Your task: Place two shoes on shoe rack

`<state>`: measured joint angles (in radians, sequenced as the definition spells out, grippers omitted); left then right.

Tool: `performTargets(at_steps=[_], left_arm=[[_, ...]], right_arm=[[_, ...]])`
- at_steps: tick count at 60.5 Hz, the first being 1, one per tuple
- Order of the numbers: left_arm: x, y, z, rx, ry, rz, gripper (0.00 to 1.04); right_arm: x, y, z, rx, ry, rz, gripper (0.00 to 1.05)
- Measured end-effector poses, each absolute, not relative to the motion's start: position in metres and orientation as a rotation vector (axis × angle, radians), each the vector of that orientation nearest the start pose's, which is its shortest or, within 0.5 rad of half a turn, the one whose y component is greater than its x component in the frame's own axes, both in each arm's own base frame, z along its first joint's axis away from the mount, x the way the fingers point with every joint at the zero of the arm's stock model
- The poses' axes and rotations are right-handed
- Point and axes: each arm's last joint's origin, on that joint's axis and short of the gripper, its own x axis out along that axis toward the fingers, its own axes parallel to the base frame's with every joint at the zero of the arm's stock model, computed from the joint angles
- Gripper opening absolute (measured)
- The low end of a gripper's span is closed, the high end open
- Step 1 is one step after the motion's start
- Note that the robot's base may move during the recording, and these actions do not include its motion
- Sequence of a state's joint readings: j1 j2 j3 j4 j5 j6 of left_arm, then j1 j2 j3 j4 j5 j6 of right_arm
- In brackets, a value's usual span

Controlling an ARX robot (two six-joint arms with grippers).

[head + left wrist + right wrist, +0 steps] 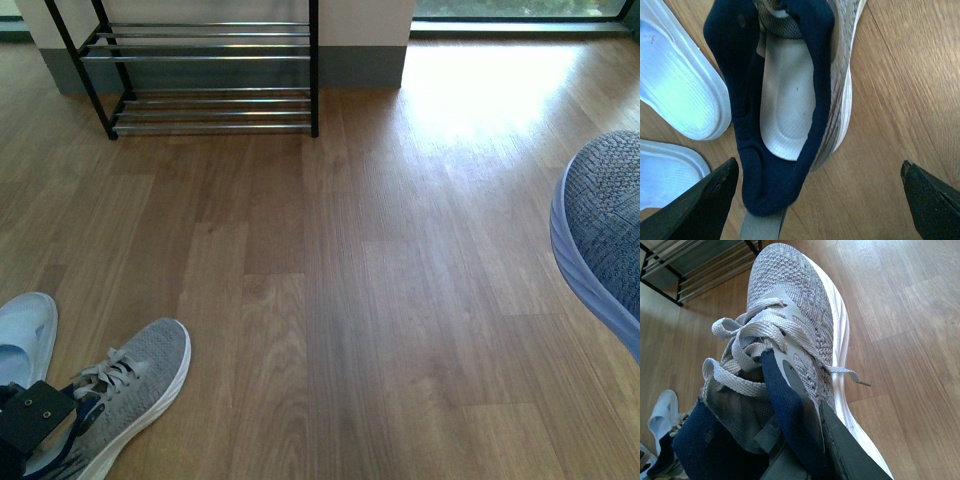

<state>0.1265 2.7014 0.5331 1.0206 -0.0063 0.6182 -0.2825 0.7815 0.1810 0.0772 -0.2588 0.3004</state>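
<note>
One grey knit sneaker (135, 380) lies on the wood floor at the lower left, toe pointing to the far right. My left gripper (35, 420) hovers over its heel, open. In the left wrist view the fingers (702, 202) stand wide on both sides of the navy heel collar (770, 180) without touching it. My right gripper (807, 440) is shut on the side of the second sneaker's (795, 320) navy collar and holds it off the floor; this shoe shows at the right edge of the front view (605, 225). The shoe rack (205, 60) stands far left against the wall.
Two white slippers (677, 85) lie right beside the floor sneaker; one shows in the front view (25, 335). A grey baseboard and wall (360, 60) run behind the rack. Bright window light falls on the floor at the far right (490, 90).
</note>
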Motion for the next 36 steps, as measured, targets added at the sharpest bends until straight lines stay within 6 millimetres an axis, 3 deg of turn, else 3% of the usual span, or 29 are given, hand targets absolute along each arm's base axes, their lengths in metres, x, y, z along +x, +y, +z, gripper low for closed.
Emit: performTargets(at_steps=[17,36], left_arm=[[0.224,0.012,-0.128,0.329,1.099,-0.284,0.95],[0.242,0.01,-0.148,0.316,1.111,-0.265,0.95]], right_arm=[[0.148,-0.035,0.153,0.434,0.499,-0.099,0.01],[0.148,-0.035,0.153,0.434,0.499,-0.099,0.01]])
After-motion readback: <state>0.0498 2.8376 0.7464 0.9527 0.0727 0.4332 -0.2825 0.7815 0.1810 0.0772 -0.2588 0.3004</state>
